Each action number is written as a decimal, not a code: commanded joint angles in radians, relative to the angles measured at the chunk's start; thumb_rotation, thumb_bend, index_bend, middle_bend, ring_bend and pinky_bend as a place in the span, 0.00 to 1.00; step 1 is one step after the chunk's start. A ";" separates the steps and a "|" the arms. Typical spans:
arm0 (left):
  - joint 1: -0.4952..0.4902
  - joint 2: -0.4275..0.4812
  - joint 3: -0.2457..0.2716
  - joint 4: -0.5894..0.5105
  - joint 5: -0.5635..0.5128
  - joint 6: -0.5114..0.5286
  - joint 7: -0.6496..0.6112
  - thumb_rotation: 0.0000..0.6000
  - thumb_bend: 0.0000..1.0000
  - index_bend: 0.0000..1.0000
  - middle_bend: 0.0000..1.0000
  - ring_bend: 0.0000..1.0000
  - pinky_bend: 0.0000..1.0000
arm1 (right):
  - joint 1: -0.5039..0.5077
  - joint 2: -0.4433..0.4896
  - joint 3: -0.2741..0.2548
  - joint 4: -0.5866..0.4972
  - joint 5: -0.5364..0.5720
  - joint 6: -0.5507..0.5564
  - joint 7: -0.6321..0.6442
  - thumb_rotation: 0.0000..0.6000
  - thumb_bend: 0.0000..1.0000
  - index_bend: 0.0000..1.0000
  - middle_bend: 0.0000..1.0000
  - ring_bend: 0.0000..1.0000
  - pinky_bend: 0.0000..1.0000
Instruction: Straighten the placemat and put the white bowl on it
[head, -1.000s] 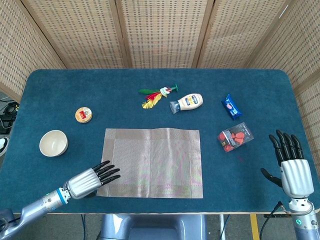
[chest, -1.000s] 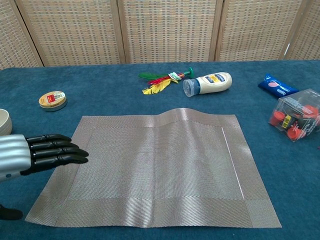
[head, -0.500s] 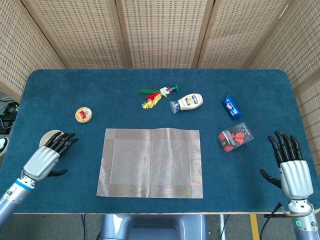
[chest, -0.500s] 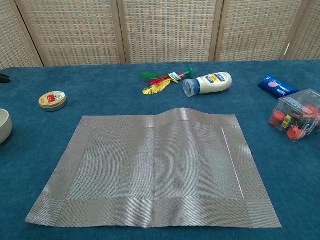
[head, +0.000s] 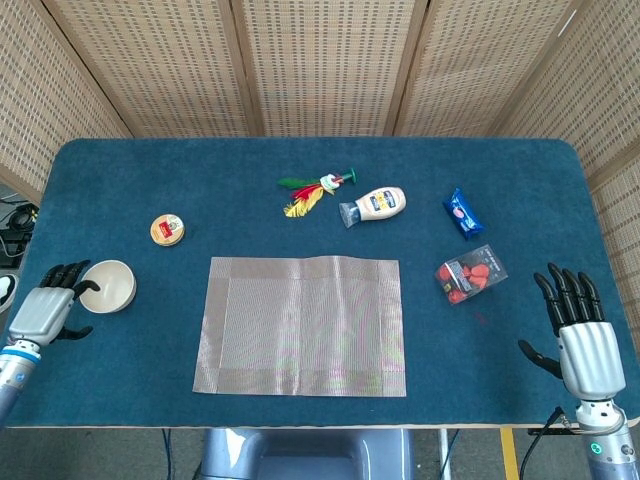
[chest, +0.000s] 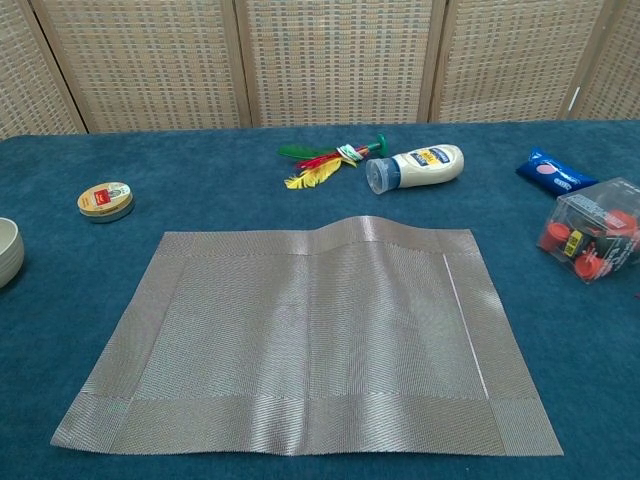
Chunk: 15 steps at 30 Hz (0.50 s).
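The left hand has its fingers a little apart and holds nothing. Its fingertips sit right at the rim of the white bowl. The bowl is on the table, to the left of the placemat, not on it. I think the fingers should go around the rim and close softly, so it does not tip. The right hand is spread wide and empty. The blue table has woven screens behind it.

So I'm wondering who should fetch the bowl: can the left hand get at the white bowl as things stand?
Probably yes. The left hand sits right beside the white bowl with its fingers at the rim, and nothing lies between them. The bowl rests apart from the placemat.
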 joint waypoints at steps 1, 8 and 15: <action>-0.006 -0.043 -0.017 0.065 -0.003 -0.049 -0.030 1.00 0.21 0.35 0.00 0.00 0.00 | 0.001 -0.001 0.000 0.001 0.001 -0.003 0.000 1.00 0.00 0.03 0.00 0.00 0.00; -0.024 -0.096 -0.040 0.149 -0.016 -0.143 -0.038 1.00 0.38 0.44 0.00 0.00 0.00 | 0.001 -0.001 0.003 0.002 0.007 -0.007 0.005 1.00 0.00 0.03 0.00 0.00 0.00; -0.026 -0.126 -0.060 0.181 0.007 -0.132 -0.060 1.00 0.48 0.67 0.00 0.00 0.00 | 0.002 0.000 0.002 0.003 0.007 -0.010 0.008 1.00 0.00 0.03 0.00 0.00 0.00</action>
